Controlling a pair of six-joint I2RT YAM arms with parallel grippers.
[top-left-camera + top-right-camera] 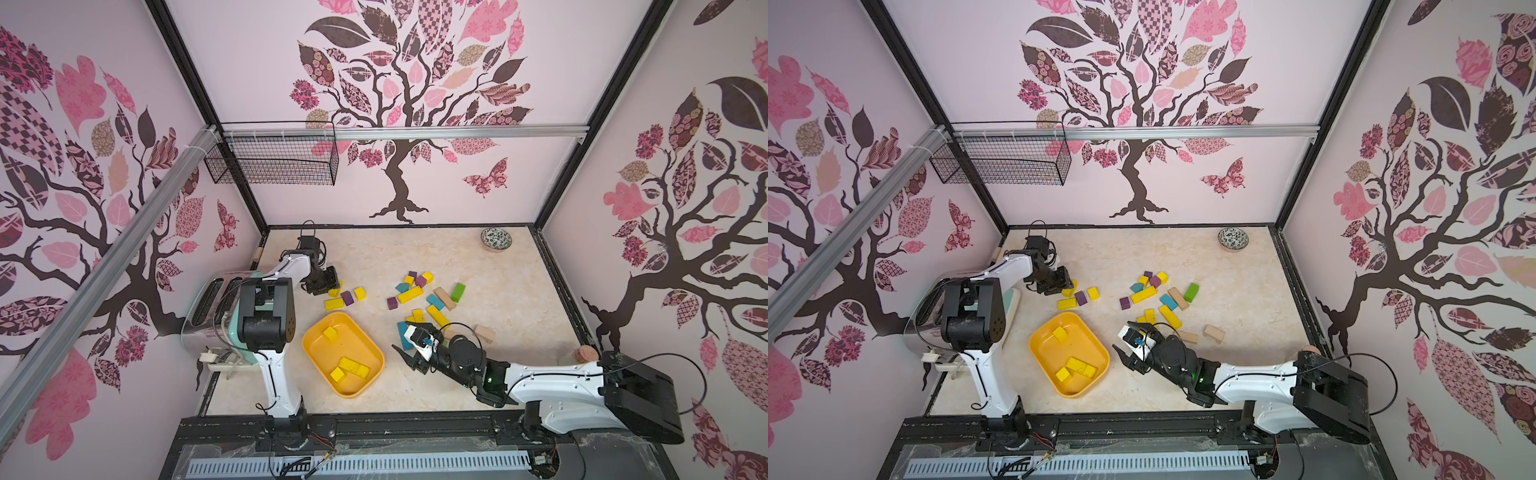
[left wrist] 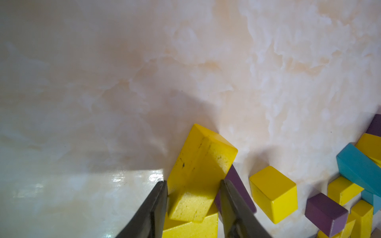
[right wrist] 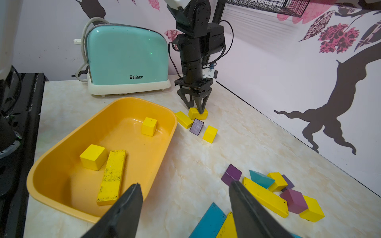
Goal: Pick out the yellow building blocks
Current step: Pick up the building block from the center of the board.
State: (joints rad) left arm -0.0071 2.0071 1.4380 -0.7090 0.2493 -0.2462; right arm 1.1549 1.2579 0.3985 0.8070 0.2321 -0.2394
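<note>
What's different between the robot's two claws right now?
The left gripper points straight down, while the right gripper hovers slanted beside the orange tray. The left gripper's jaws stand narrow; the right gripper's are spread wide. The left gripper has a yellow block between its fingers, whereas the right gripper holds nothing. Both are black two-fingered claws.

The left arm [image 1: 272,374] reaches out with its wrist bent straight down. The left gripper [image 3: 195,108] stands upright, jaws narrow, with a finger [image 2: 158,202] on either side of a yellow block [image 2: 190,206]. Whether they pinch it cannot be told. The right arm [image 1: 552,372] stretches out low. The right gripper [image 3: 185,206] tilts downward, jaws wide and empty.
</note>
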